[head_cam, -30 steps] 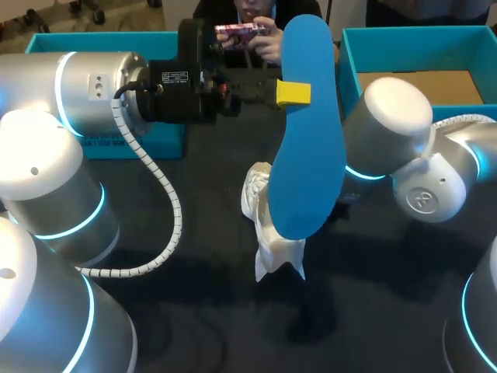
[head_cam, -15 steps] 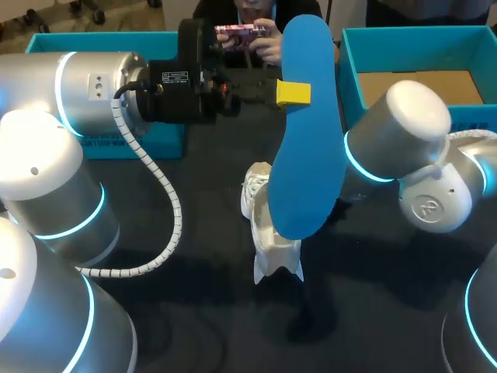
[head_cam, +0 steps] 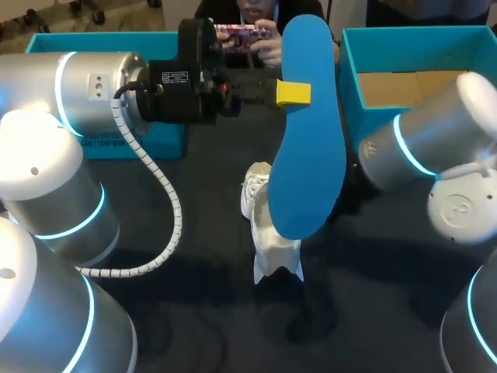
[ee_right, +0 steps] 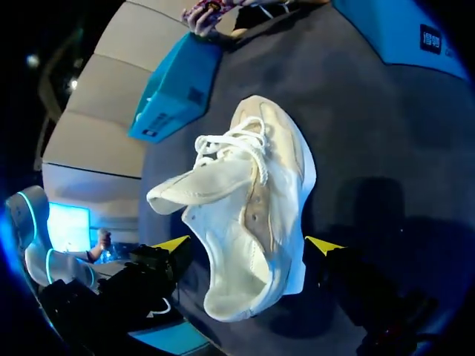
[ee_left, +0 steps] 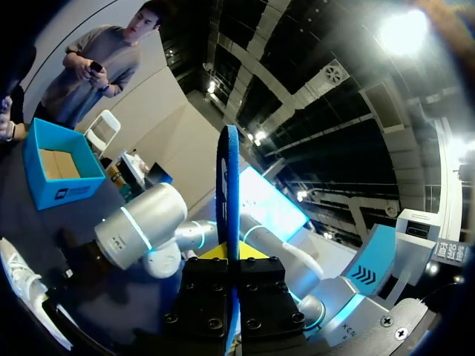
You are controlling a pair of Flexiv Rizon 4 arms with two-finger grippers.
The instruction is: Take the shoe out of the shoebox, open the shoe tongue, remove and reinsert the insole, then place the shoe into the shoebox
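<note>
Evidently to keep it clear, the left claw [ee_left: 231, 259] grips the blue insole [head_cam: 307, 155] roughly flat above the table [head_cam: 194, 241], while the right claw [ee_right: 249, 245], released, draws away from the white shoe [ee_right: 252, 193] lying there.

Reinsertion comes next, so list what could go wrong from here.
1. The left pincer grips the blue insole at one edge only; its long free end could swing or slip on the way down.
2. The shoe rests on the table, and the right pincer does not hold it; unheld, it may slide under a push.
3. Its raised tongue and loose laces lie near the opening and could snag the insole.
</note>
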